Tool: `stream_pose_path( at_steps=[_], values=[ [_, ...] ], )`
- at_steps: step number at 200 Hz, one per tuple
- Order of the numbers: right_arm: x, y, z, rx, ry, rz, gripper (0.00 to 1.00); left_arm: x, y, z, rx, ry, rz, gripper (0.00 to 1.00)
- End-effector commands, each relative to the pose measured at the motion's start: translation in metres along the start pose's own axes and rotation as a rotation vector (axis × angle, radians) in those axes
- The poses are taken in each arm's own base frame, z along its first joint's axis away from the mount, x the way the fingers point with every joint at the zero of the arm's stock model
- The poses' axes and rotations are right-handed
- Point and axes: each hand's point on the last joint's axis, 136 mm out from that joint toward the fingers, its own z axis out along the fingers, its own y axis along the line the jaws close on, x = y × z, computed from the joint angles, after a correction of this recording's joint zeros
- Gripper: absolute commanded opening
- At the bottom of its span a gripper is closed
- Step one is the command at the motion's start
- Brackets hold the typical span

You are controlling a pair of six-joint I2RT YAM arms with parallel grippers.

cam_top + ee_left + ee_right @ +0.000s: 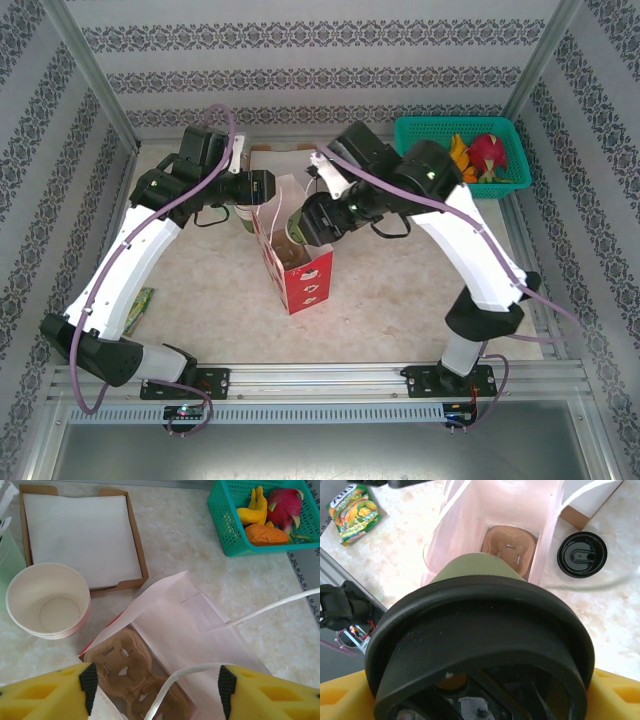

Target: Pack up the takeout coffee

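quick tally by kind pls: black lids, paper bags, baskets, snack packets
black lids: 2 (coffee lid, loose lid)
paper bags: 1 (bag)
baskets: 1 (basket)
snack packets: 1 (snack packet)
total: 5

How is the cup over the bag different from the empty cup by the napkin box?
The takeout coffee cup has a black lid; the empty cup is open-topped. The takeout coffee cup hangs above the paper bag; the empty cup stands on the table. Both are paper cups.
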Motion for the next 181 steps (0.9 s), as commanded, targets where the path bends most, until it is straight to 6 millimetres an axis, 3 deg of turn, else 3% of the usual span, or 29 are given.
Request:
stream_pose_path(
  at_steps=[1, 28, 60, 100, 132, 158, 181],
  values=[
    [0.001, 0.009, 0.005, 0.000, 0.019, 0.002, 0.65, -0.009, -0.014, -0.016, 0.057, -0.061, -0.007, 0.71],
    [-0.004, 0.012, 0.021, 0.012, 0.042, 0.014, 0.65, -0.010, -0.018, -0.020, 0.079, -0.067, -0.056, 0.73],
    [-0.004, 0.007, 0.037, 0.054, 0.072, 0.048, 0.65, -0.004, -0.039, -0.018, 0.144, -0.024, -0.030, 0.75],
    [0.001, 0.017, 0.054, 0.038, 0.125, 0.064, 0.65, 0.003, -0.028, -0.005, 0.037, 0.028, 0.024, 0.76],
    [0.001, 0.015, 0.068, 0.057, 0.142, 0.081, 0.65, 0.002, -0.011, -0.011, -0.063, 0.013, 0.049, 0.60],
    [0.003, 0.011, 0.078, 0.078, 0.167, 0.087, 0.66, 0.003, -0.009, -0.022, -0.068, -0.015, 0.063, 0.44],
    [0.003, 0.012, 0.085, 0.076, 0.181, 0.091, 0.66, 0.009, -0.008, -0.027, -0.062, -0.017, 0.059, 0.38]
  ],
)
